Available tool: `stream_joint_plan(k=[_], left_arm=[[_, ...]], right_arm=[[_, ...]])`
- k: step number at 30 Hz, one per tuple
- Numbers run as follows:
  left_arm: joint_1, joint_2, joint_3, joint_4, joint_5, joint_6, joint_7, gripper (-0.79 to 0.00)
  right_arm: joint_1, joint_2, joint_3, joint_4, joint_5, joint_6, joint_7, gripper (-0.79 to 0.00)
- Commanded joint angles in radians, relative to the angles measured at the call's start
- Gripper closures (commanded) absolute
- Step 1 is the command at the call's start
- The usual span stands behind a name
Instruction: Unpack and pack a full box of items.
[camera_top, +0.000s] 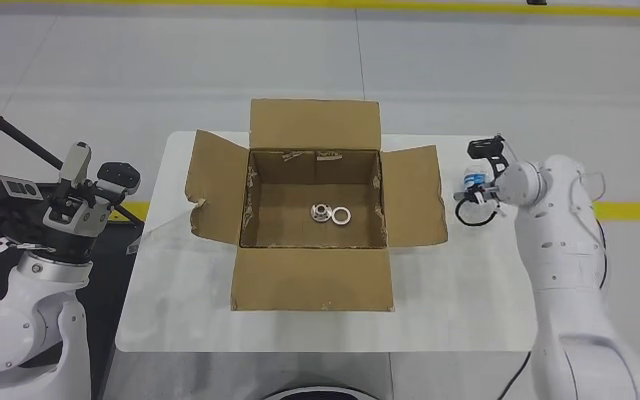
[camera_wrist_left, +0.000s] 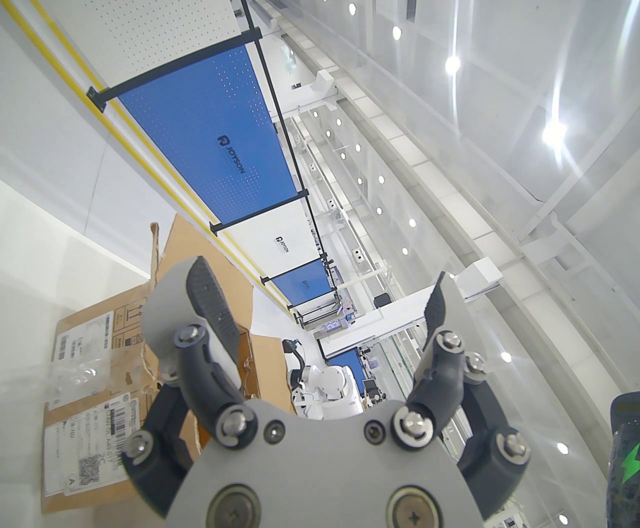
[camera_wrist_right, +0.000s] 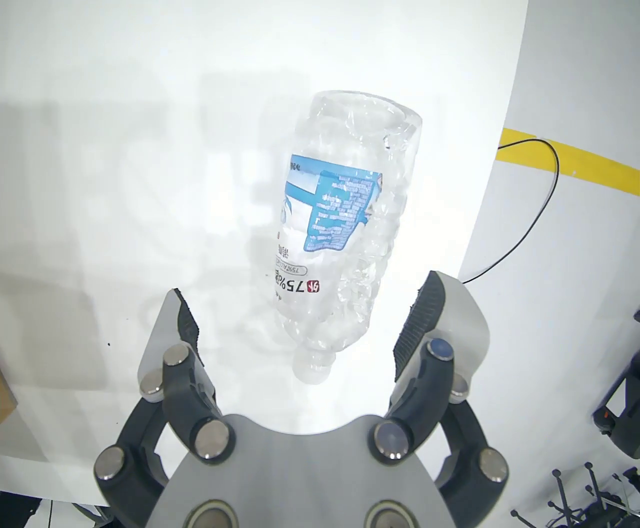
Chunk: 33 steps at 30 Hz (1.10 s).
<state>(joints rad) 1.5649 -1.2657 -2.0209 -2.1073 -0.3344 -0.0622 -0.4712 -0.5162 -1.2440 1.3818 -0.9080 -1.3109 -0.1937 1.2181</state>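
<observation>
- From the top view, the box (camera_top: 310, 275) sits mid-table (camera_top: 450, 300) with all four flaps spread, which leaves its inside free to reach from above. Two small ring-shaped parts (camera_top: 329, 213) lie on its floor. The right gripper (camera_top: 474, 197) is over the table's right edge, right of the box, at a clear bottle (camera_top: 473, 182).
- From the left wrist view, the left gripper (camera_wrist_left: 320, 280) points up toward the ceiling, spread wide and holding nothing. The labelled side of the box is just beside it. We judge this arm is held off to the left, out of the way.
- From the right wrist view, the right gripper's fingers stand wide apart with the bottle's cap end between them. Neither pad (camera_wrist_right: 417, 320) touches it, so nothing is gripped. The bottle lies on its side.
</observation>
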Motion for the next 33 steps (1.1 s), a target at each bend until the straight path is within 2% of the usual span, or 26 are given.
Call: stream_joint_plan(k=[1, 6, 7, 8, 10, 11, 16, 21, 28, 33], left_arm=[[0.0, 0.0, 0.0, 0.0, 0.0, 0.0, 0.0, -0.785], [0.0, 0.0, 0.0, 0.0, 0.0, 0.0, 0.0, -0.785], [0.0, 0.0, 0.0, 0.0, 0.0, 0.0, 0.0, -0.785], [0.0, 0.0, 0.0, 0.0, 0.0, 0.0, 0.0, -0.785], [0.0, 0.0, 0.0, 0.0, 0.0, 0.0, 0.0, -0.785], [0.0, 0.0, 0.0, 0.0, 0.0, 0.0, 0.0, -0.785], [0.0, 0.0, 0.0, 0.0, 0.0, 0.0, 0.0, -0.785], [0.0, 0.0, 0.0, 0.0, 0.0, 0.0, 0.0, -0.785], [0.0, 0.0, 0.0, 0.0, 0.0, 0.0, 0.0, -0.785], [0.0, 0.0, 0.0, 0.0, 0.0, 0.0, 0.0, -0.785]], right_arm=[[0.022, -0.004, -0.017, 0.058, -0.001, 0.004, -0.016, -0.785], [0.061, -0.009, -0.037, 0.157, 0.011, 0.008, -0.061, -0.785], [0.067, -0.009, -0.039, 0.172, 0.012, 0.008, -0.068, -0.751], [0.072, -0.01, -0.041, 0.186, 0.013, 0.006, -0.074, -0.64], [0.08, -0.01, -0.044, 0.208, 0.019, 0.006, -0.083, -0.508], [0.082, -0.01, -0.045, 0.218, 0.021, 0.005, -0.088, -0.409], [0.093, -0.008, -0.049, 0.256, 0.032, 0.003, -0.108, -0.274], [0.097, -0.001, -0.04, 0.261, 0.042, 0.002, -0.135, -0.003], [0.067, 0.018, 0.003, 0.132, 0.074, 0.004, -0.149, 0.0], [-0.006, 0.041, 0.068, -0.12, 0.102, 0.013, -0.113, 0.0]])
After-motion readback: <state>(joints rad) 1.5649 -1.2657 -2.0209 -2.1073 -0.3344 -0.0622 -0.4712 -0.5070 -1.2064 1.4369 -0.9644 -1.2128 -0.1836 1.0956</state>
